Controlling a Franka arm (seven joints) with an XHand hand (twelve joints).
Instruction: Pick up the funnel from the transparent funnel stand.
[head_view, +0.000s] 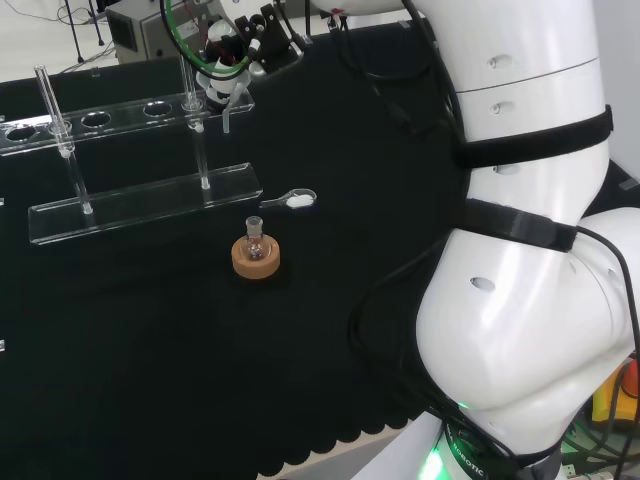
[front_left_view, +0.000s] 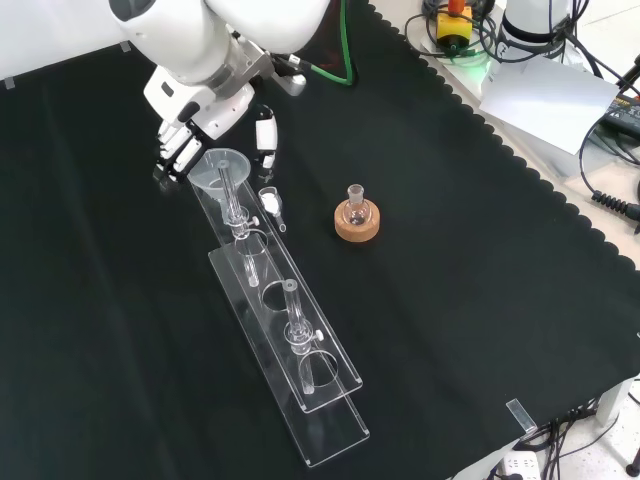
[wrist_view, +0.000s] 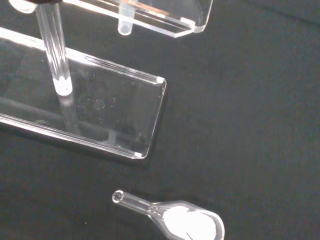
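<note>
One funnel (front_left_view: 222, 163) sits in end hole of transparent funnel stand (front_left_view: 300, 375), at end nearest bench's far edge in front view. Hand (front_left_view: 185, 140) right at funnel rim, fingers curling around it, thumb (front_left_view: 265, 135) opposite; contact unclear. Small flask (front_left_view: 354, 203) upright on cork ring (front_left_view: 357, 222), mid-cloth. Glass scoop (wrist_view: 175, 220) lies beside stand's base.

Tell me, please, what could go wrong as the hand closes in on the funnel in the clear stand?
The hand sits right behind the funnel, whose stem runs down through the stand; a tilted lift might drag or tip the stand. The small glass scoop of white powder lies beside the stand's end and could be knocked.
</note>
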